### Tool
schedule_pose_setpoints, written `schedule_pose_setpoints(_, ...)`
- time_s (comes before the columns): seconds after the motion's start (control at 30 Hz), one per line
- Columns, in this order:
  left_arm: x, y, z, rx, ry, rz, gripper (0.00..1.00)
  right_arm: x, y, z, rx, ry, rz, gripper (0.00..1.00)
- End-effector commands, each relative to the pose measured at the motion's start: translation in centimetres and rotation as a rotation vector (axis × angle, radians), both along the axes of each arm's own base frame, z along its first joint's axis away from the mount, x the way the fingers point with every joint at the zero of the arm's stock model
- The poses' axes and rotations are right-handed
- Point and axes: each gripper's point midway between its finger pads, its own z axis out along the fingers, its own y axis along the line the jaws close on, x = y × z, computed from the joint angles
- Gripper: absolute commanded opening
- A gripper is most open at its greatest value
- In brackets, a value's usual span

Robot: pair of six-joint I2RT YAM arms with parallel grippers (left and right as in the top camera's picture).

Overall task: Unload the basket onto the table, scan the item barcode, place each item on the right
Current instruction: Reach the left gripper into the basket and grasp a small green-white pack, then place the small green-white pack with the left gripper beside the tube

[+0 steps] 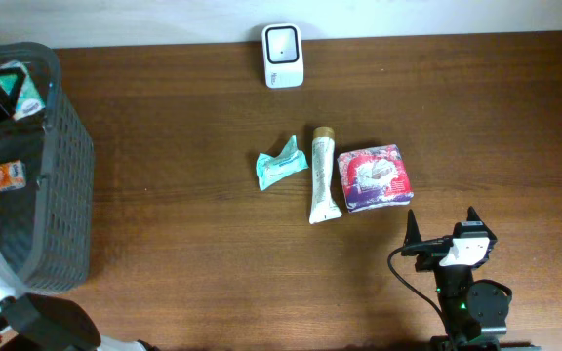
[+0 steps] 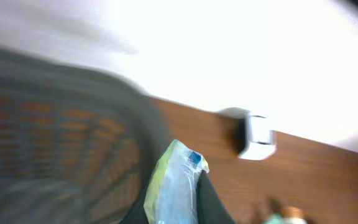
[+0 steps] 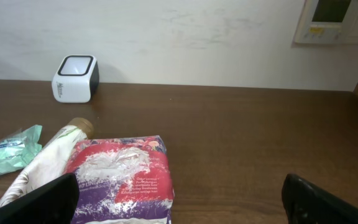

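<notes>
In the left wrist view my left gripper [image 2: 178, 205] is shut on a pale blue packet with a yellow-green edge [image 2: 176, 183], one dark finger [image 2: 215, 204] pressed against its right side. It hangs beside the dark basket [image 2: 55, 143], and the view is blurred. The white barcode scanner [image 1: 283, 56] stands at the table's far edge, seen past the packet [image 2: 257, 135]. My right gripper [image 1: 441, 219] stands open and holds nothing, low at the front right, just short of a red and purple pack [image 3: 123, 177].
A teal packet [image 1: 281, 164], a cream tube [image 1: 323, 175] and the red and purple pack [image 1: 375, 177] lie side by side at the table's middle. The dark mesh basket [image 1: 61, 195] at the left edge holds an orange packet. A white wall backs the table.
</notes>
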Motion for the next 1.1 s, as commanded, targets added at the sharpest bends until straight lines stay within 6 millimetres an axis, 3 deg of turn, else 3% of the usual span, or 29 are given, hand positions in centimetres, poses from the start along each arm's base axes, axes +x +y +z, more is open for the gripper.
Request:
schedule_pose_setpoints(0.0,-2.6,-5.5,6.3,-0.179,-0.146,-0.209,0.00,0.0,0.0,-0.3,0.001,0.004,-0.002,0.99)
schedule_pose_setpoints(0.07,-3.4,-6.1,7.7,-0.214,-0.149,-0.190,0.00,0.0,0.0,-0.3,0.001,0.004,-0.002,0.99)
schedule_pose_setpoints(0.13,-4.8,-8.1,10.0,-0.174,-0.195,-0.220,0.00,0.0,0.0,-0.3,0.001,0.004,-0.002,0.99)
schedule_pose_setpoints(0.23,-7.3,-14.2,12.8,-0.130,-0.233,-0.316,0.00,0.0,0.0,-0.3,0.001,0.004,-0.002,0.99)
schedule_pose_setpoints(0.27,-7.6,-15.8,12.8,-0.117,-0.221,-0.326,0.00,0.0,0.0,-0.3,0.001,0.004,-0.002,0.99)
schedule_pose_setpoints(0.33,-8.4,-21.5,12.1,-0.162,-0.149,-0.418,0.00,0.0,0.0,-0.3,0.001,0.004,-0.002,0.99)
schedule_pose_setpoints(0.43,-6.6,-25.0,6.6,-0.196,0.123,-0.168,0.00,0.0,0.0,-0.3,0.000,0.004,-0.002,0.99)
schedule_pose_setpoints(0.57,-4.9,-31.3,-1.9,0.055,0.327,-0.051,0.00,0.0,0.0,-0.3,0.001,0.004,-0.002,0.99)
schedule_pose_setpoints(0.6,-4.1,-33.5,-6.1,0.048,0.439,0.023,0.00,0.0,0.0,-0.3,0.001,0.004,-0.002,0.99)
schedule_pose_setpoints(0.73,-4.4,-40.3,-18.3,0.178,0.698,-0.069,0.00,0.0,0.0,-0.3,0.001,0.004,-0.002,0.99)
schedule_pose_setpoints(0.8,-5.3,-42.4,-23.6,0.241,0.789,-0.090,0.00,0.0,0.0,-0.3,0.001,0.004,-0.002,0.99)
schedule_pose_setpoints(0.83,-5.5,-43.0,-25.7,0.264,0.817,-0.097,0.05,0.0,0.0,-0.3,0.001,0.004,-0.002,0.99)
schedule_pose_setpoints(0.87,-5.5,-43.5,-27.3,0.280,0.835,-0.103,0.24,0.0,0.0,-0.3,0.001,0.004,-0.002,0.99)
schedule_pose_setpoints(0.93,-5.6,-43.8,-29.2,0.299,0.856,-0.107,0.37,0.0,0.0,-0.3,0.001,0.004,-0.002,0.99)
schedule_pose_setpoints(0.97,-5.5,-43.8,-29.2,0.310,0.849,-0.124,0.50,0.0,0.0,-0.3,0.001,0.004,-0.002,0.99)
schedule_pose_setpoints(1.0,-5.1,-43.9,-28.6,0.341,0.822,-0.178,0.71,0.0,0.0,-0.3,0.001,0.004,-0.002,0.99)
schedule_pose_setpoints(1.03,-3.9,-44.3,-26.4,0.404,0.748,-0.290,0.82,0.0,0.0,-0.3,0.001,0.004,-0.002,0.98)
schedule_pose_setpoints(1.07,-3.4,-44.4,-24.8,0.408,0.716,-0.310,0.82,0.0,0.0,-0.3,0.001,0.004,-0.002,0.99)
